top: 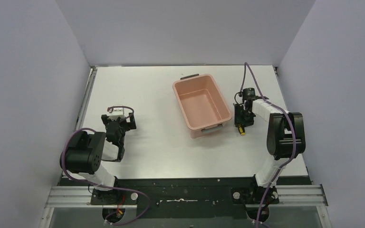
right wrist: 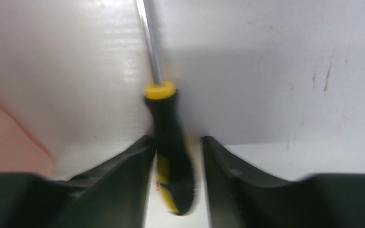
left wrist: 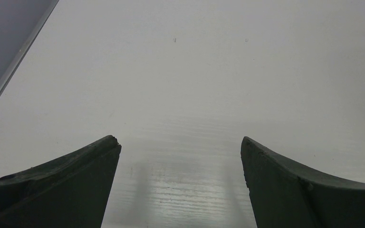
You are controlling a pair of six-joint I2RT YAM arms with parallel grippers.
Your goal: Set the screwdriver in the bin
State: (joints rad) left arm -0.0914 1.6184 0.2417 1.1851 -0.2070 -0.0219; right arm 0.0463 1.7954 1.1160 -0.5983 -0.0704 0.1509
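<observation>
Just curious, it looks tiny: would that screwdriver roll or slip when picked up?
Probably stiff: the screwdriver has a thin metal shaft. Its rounded handle may roll if nudged. That smooth-looking handle could slip in the right tool.

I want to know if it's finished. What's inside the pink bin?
Inside the bin only its bare pink floor shows, with nothing lying on it. The screwdriver is outside, between the fingers of the right tool. The bin's near wall may hide a thin strip of floor.
</observation>
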